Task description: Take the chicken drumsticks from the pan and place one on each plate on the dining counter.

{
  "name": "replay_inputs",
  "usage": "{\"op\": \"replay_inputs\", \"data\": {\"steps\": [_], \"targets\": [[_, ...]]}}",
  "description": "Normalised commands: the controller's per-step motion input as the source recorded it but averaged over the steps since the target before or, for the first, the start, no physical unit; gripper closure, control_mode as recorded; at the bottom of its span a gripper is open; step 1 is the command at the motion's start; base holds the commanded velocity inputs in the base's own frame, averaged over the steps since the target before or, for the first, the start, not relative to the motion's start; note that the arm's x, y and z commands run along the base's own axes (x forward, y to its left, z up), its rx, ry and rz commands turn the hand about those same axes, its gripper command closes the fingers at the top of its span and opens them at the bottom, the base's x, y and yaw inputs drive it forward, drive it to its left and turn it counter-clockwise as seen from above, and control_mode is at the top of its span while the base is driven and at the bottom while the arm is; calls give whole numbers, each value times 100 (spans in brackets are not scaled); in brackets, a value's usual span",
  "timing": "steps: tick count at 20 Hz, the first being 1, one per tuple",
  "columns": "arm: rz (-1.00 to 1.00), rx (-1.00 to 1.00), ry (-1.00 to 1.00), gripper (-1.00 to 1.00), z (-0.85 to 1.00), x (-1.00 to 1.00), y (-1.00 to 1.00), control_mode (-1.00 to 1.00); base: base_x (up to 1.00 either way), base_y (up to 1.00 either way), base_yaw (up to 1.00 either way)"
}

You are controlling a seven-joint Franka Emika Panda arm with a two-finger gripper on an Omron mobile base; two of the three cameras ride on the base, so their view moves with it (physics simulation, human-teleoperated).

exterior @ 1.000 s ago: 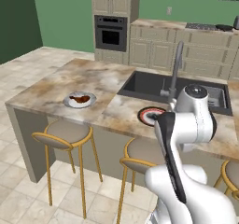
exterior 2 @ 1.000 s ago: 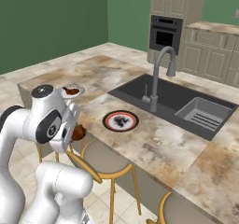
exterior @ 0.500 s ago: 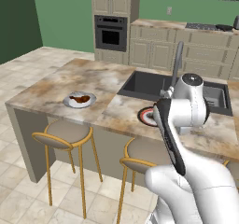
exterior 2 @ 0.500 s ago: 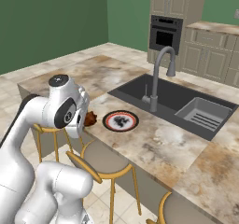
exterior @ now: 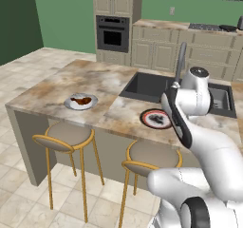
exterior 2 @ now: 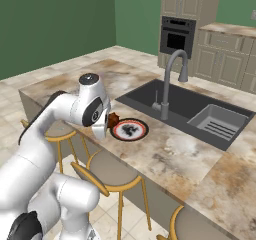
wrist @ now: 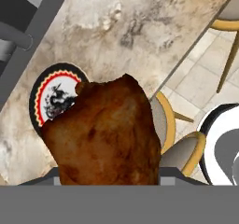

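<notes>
Held drumstick [wrist: 105, 134] covers the fingertips and part of the red-rimmed plate [wrist: 49, 97] in hand view. From the right base the arm [exterior 2: 75, 109] hides most of it; only a brown bit shows. In the left base view the grey-white plate [exterior: 80, 101] carries the other drumstick.

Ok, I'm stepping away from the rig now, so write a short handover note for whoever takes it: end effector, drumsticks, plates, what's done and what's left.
End effector: shut on the second drumstick, carried above the dining counter, near its stool-side edge.
Grey-white plate: at the counter's left part, with one drumstick on it. That half is done.
Red-rimmed plate: in front of the sink, no drumstick on it yet. In the hand view it lies just beyond the held drumstick.
Left: move over the red-rimmed plate, lower, release the drumstick there.
</notes>
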Motion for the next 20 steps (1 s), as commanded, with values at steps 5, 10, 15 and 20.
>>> {"op": "replay_inputs", "data": {"steps": [5, 10, 15, 20], "targets": [[11, 0, 6, 100, -37, 52, -6, -100, 0, 0, 0], [7, -3, 10, 100, -54, 46, 0, -100, 0, 0, 0], [5, -1, 9, 100, -55, 43, 0, -100, 0, 0, 0], [4, 0, 12, 100, -38, 52, -17, -100, 0, 0, 0]]}}
